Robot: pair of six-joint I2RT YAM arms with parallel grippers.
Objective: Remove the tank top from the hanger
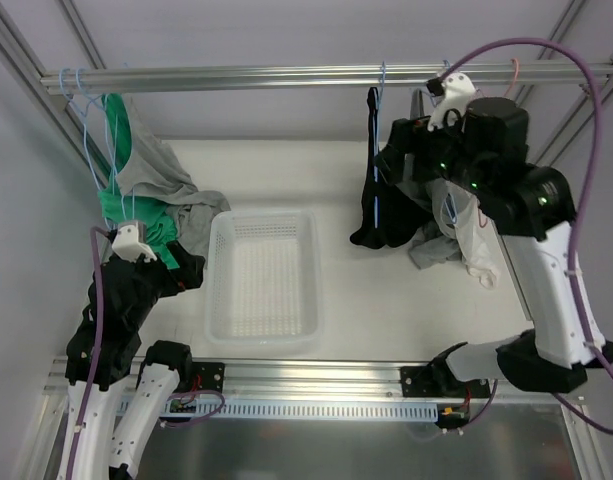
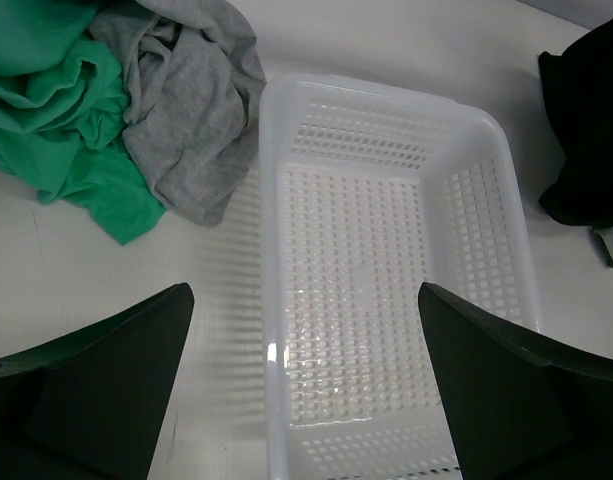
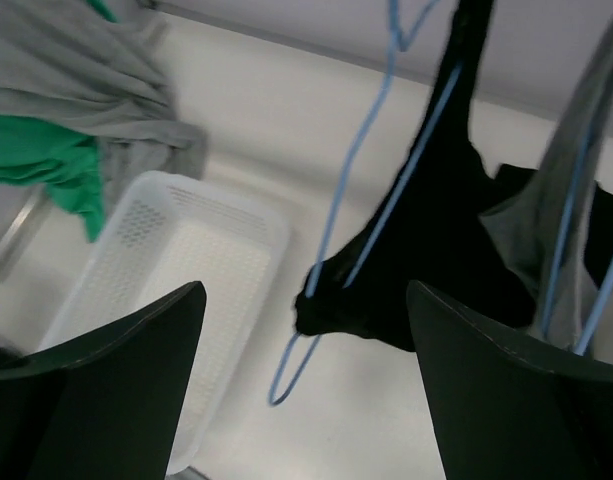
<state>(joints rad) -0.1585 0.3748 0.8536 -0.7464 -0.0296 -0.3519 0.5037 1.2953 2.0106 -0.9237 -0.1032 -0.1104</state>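
Your right fingers [image 3: 106, 380] are wide apart and hold nothing. Just in front of them, the black tank top [image 3: 426, 270] hangs on a thin blue wire hanger [image 3: 401, 175], with its bottom on the white counter [image 1: 366, 300]. A grey top on another hanger [image 3: 576, 180] hangs close beside it. Your left fingers [image 2: 86, 390], also wide apart and empty, are over the white plastic basket [image 2: 271, 200]. A pile of grey and green clothes [image 2: 186, 120] lies next to it.

Bright even light, soft shadows, rt wrist view blurry, maybe motion

Right wrist view cuts off the tank top [image 3: 426, 250] above.
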